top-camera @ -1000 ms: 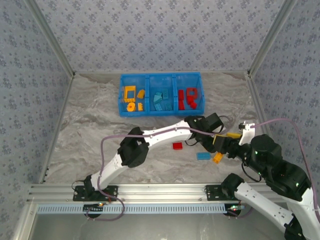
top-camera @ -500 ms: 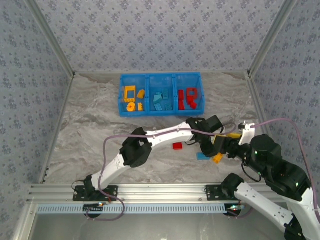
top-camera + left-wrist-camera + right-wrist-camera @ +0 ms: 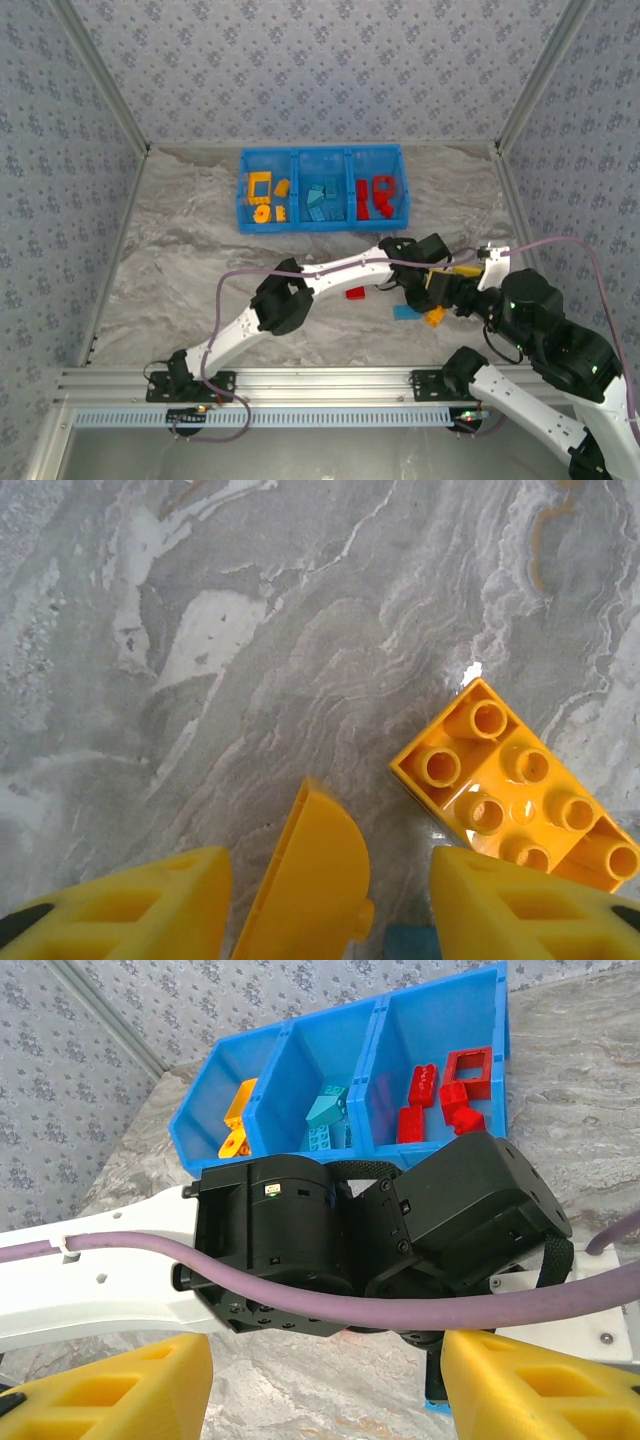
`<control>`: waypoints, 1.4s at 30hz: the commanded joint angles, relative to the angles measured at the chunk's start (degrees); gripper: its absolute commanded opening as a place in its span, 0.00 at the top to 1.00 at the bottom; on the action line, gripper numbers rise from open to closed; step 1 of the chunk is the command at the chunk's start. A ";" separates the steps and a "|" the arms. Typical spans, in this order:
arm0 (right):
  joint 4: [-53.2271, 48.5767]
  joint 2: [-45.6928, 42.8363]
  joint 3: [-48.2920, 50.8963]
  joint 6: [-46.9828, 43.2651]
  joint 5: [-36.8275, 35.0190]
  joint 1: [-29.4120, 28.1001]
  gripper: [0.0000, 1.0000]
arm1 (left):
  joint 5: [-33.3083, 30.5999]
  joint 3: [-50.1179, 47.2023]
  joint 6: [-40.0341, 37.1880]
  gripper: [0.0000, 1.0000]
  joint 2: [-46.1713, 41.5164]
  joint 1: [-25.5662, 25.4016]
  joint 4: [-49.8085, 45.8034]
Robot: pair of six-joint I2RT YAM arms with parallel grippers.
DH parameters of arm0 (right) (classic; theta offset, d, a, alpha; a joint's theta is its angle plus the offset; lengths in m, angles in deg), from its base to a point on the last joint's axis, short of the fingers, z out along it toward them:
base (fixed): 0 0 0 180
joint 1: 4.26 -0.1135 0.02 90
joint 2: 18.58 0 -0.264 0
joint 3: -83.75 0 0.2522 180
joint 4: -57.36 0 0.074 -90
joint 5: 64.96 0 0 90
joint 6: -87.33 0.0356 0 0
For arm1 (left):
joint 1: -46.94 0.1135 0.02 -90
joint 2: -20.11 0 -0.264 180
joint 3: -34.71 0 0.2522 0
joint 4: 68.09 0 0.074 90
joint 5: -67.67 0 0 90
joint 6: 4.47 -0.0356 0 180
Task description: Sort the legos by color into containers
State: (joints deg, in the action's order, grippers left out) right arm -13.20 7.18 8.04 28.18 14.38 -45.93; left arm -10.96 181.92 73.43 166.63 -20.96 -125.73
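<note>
Where grey marbled tabletop (image 3: 180,260) meets floral-papered walls (image 3: 320,70): left gripper (image 3: 330,865) gapes astride orange piece (image 3: 300,880); right gripper (image 3: 325,1350) likewise spread.

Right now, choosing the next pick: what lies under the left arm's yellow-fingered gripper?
The left gripper, jaws open, straddles a yellow-orange curved plastic piece; a yellow-orange rectangular brick lies beside it. A blue brick peeks out, mostly covered by piece and finger.
</note>
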 commanded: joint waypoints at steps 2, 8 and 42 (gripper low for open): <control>0.65 -0.66 -0.19 0.26 0.51 -0.39 0.36 | 0.40 2.41 -0.78 0.57 2.02 -0.43 -2.17; 0.72 -0.68 0.25 0.51 0.25 -0.35 0.35 | 0.42 2.09 -1.04 0.55 2.02 -0.44 -3.09; 7.27 12.68 -3.71 -11.62 -10.20 -2.03 0.38 | -1.39 -28.34 18.23 0.86 -27.31 13.85 13.92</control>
State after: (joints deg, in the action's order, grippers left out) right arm -9.35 18.30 5.52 21.17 6.43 -46.67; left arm -11.85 157.27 87.31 146.63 -9.26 -114.54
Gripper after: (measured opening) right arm 0.621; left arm 0.226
